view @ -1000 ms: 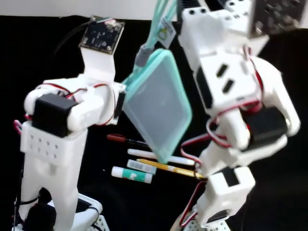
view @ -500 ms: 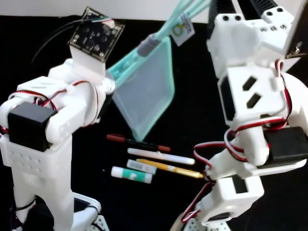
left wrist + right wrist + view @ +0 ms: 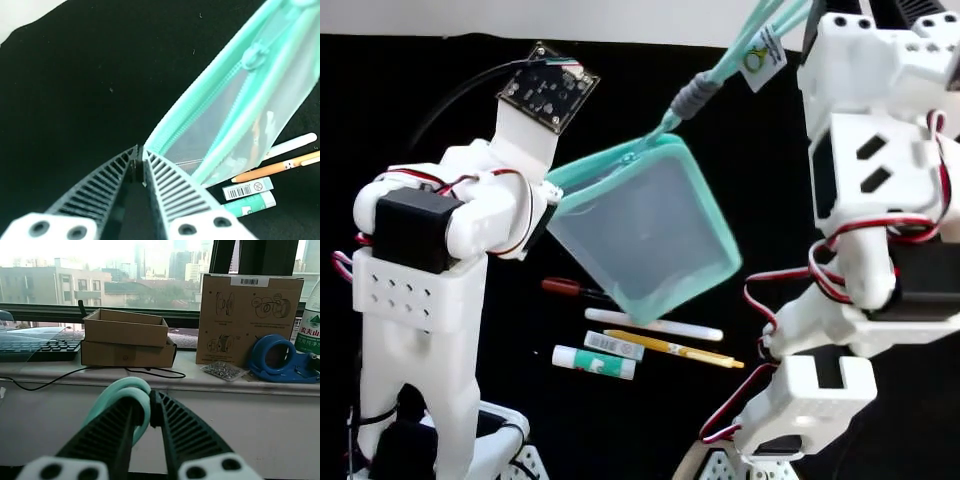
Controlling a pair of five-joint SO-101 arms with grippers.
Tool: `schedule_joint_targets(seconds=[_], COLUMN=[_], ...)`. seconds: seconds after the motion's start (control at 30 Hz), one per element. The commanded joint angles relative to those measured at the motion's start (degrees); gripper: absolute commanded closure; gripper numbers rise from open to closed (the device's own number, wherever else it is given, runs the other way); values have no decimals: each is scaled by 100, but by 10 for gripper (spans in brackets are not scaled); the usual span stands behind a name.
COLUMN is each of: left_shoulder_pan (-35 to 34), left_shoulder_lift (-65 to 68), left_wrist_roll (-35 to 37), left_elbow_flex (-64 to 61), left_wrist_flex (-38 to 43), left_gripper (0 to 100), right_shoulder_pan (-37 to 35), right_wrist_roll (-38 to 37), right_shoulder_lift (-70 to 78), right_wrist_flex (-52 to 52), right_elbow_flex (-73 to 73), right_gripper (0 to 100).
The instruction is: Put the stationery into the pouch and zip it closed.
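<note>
Nearest, the glue stick (image 3: 593, 362), pencil (image 3: 680, 351), white pen (image 3: 655, 326) and red pen (image 3: 578, 290) lie on the black table (image 3: 380, 120), none packed yet. Above them the pouch (image 3: 645, 230) hangs tilted in the air, one corner pinched tight in the left gripper (image 3: 139, 150). Farther up, the right gripper (image 3: 150, 395) is clamped on its strap (image 3: 725, 65). The pouch seems to be in preparation for loading; next, one gripper must let go to fetch a pen.
</note>
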State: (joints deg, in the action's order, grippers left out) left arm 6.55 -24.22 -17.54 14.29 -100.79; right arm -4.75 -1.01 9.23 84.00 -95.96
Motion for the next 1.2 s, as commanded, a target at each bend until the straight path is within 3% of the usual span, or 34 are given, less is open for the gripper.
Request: schedule_joint_targets(seconds=[0.0,0.17,0.47,0.8,1.17], left_shoulder_pan=[-154,-154,-163,-163,-163], left_shoulder_lift=[-110,-92,-110,-110,-92], left_wrist_roll=[-18,44,1679,1749,1855], left_elbow_flex=[-31,-180,-585,-629,-576], left_wrist_flex=[-53,-35,105,79,501], left_gripper=[993,993,989,848,779], right_shoulder_pan=[119,127,119,119,-57], right_wrist_roll=[62,62,62,62,62], right_shoulder_lift=[-4,-4,-48,-57,-75], right_wrist_flex=[4,321,426,418,391], right_elbow_flex=[-549,-549,-549,-558,-558], right_gripper=[992,992,992,992,992])
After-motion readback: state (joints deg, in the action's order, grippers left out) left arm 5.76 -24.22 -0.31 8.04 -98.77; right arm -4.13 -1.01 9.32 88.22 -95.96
